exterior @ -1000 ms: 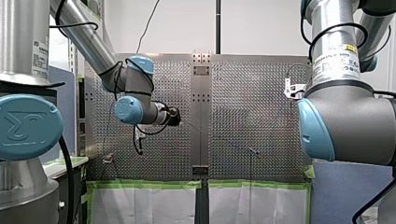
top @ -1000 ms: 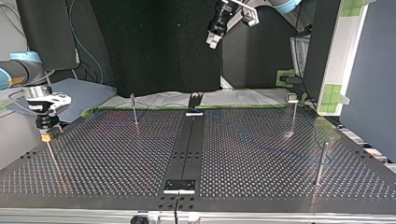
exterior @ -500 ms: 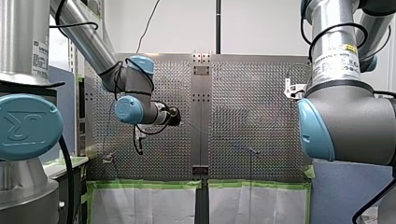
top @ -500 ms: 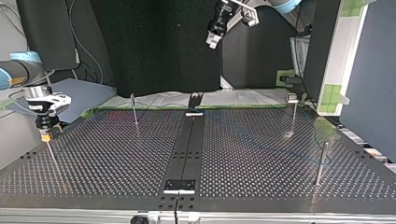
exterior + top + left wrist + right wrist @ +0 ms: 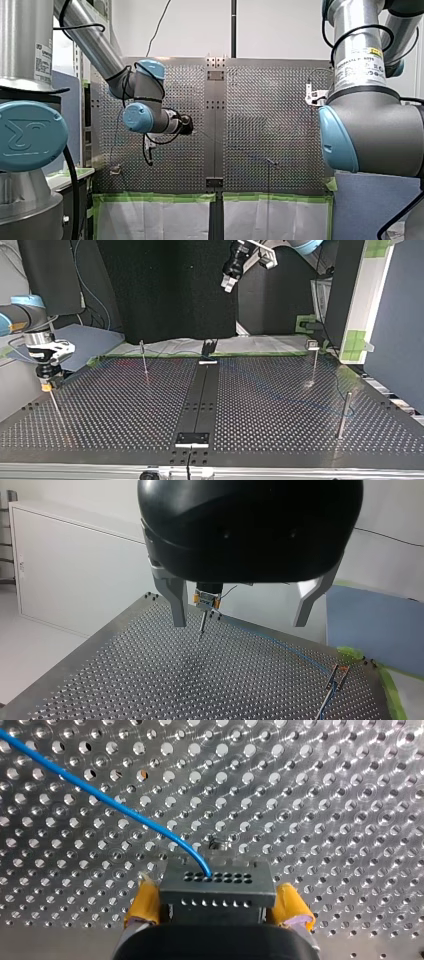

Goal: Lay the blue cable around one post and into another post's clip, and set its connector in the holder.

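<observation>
Blue cable [image 5: 100, 795] ends in the grey connector [image 5: 217, 887]. My right gripper [image 5: 217, 906] has the connector clamped between its yellow pads [image 5: 145, 902]. The cable leaves the connector's face ahead of the gripper and curves away over the perforated table [image 5: 325, 795].

Top view, left to right:
- right gripper at far left, just above a thin post [image 5: 54, 402]
- second thin post [image 5: 144, 360]
- black centre strip [image 5: 200, 395]
- clip-topped post [image 5: 313, 357]
- plain thick post [image 5: 342, 415] near the right edge

The cable shows there only as a faint blue line along the far edge of the table's left half and over its right half; can't tell which posts it touches.

My left gripper [image 5: 229, 285] hangs high over the table's far side, well apart from the cable. Its fingers [image 5: 175, 605] are spread with nothing between them.
</observation>
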You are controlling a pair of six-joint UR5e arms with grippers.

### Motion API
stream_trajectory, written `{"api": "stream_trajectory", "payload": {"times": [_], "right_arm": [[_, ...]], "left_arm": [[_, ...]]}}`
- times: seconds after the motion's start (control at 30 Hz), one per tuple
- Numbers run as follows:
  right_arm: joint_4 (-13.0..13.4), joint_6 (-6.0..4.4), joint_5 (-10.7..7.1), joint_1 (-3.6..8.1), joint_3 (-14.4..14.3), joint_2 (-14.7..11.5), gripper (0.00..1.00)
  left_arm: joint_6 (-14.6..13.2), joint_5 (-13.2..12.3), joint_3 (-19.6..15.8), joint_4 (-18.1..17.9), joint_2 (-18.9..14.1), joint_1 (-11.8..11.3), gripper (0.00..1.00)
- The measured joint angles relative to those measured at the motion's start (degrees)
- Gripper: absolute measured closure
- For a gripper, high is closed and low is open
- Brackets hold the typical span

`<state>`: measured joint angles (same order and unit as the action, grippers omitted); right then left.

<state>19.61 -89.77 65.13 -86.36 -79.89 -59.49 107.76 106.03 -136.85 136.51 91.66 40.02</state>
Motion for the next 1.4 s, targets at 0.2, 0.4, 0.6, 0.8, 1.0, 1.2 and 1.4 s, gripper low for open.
{"api": "stream_trajectory", "payload": {"times": [0.2,0.4,0.6,0.8,1.0,1.2,1.4], "right_arm": [[-0.1,-0.13,0.70,0.05,0.0,0.0,0.00],[-0.3,-0.22,1.98,0.16,0.0,0.0,0.00],[-0.5,-0.24,3.73,0.28,0.0,0.0,0.00],[-0.6,-0.25,5.56,0.39,0.0,-0.1,0.00],[-1.1,-0.20,7.92,0.49,0.0,-0.1,0.00],[-1.9,-0.16,11.18,0.63,0.0,-0.1,0.00],[-3.1,-0.13,14.88,0.79,0.0,-0.1,0.00]], "left_arm": [[0.0,0.1,0.0,0.0,0.0,0.0,0.02],[0.0,0.1,0.0,0.0,0.0,0.0,0.02],[0.0,0.1,0.0,0.0,0.0,0.0,0.02],[0.0,0.2,-0.1,0.0,0.0,0.0,0.02],[0.0,0.2,-0.1,0.0,0.0,0.0,0.02],[0.0,0.2,0.0,0.0,0.0,0.0,0.02],[0.0,0.3,-0.1,0.0,0.0,0.0,0.02]]}}
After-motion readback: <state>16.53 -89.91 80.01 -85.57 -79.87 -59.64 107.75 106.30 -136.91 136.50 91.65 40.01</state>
